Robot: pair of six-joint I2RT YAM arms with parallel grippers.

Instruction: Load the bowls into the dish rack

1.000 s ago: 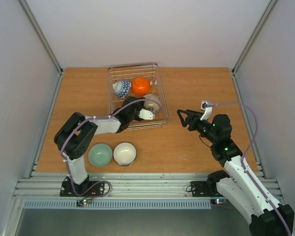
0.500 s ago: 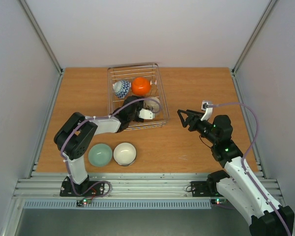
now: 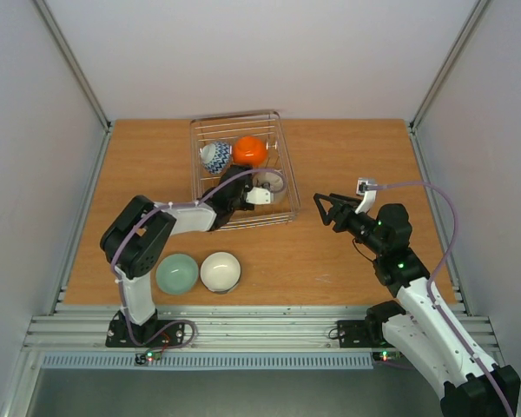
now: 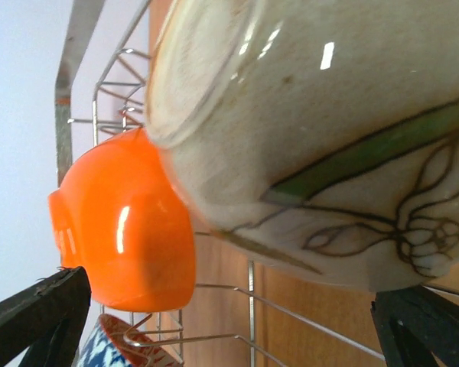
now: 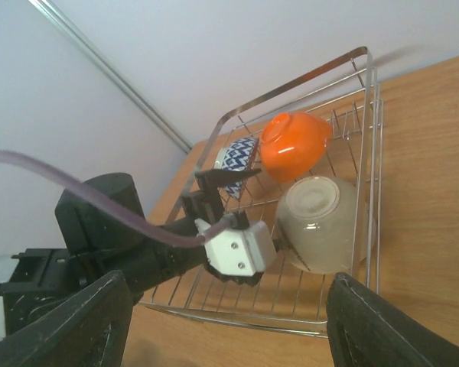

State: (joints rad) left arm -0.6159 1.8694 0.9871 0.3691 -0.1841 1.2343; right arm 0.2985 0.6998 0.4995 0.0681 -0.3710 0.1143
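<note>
The dish rack (image 3: pixel 282 156) stands at the table's back middle and holds three bowls: a blue-patterned bowl (image 3: pixel 214 156), an orange bowl (image 3: pixel 249 151) and a teal-banded beige bowl (image 3: pixel 273 182) lying on its side. My left gripper (image 3: pixel 243 180) is open inside the rack, next to the beige bowl (image 4: pixel 321 130) and the orange bowl (image 4: pixel 122 222), holding nothing. My right gripper (image 3: pixel 319 209) is open and empty, above the table right of the rack. A pale green bowl (image 3: pixel 176 273) and a white bowl (image 3: pixel 220 271) sit upright on the table near the front.
The right wrist view shows the rack (image 5: pixel 371 153) with the orange bowl (image 5: pixel 294 138), blue-patterned bowl (image 5: pixel 237 157) and beige bowl (image 5: pixel 321 222). Grey walls enclose the table on three sides. A metal rail (image 3: pixel 243 326) runs along the front edge.
My left gripper has shifted slightly farther into the rack, beside the beige bowl. The right arm has barely moved.
</note>
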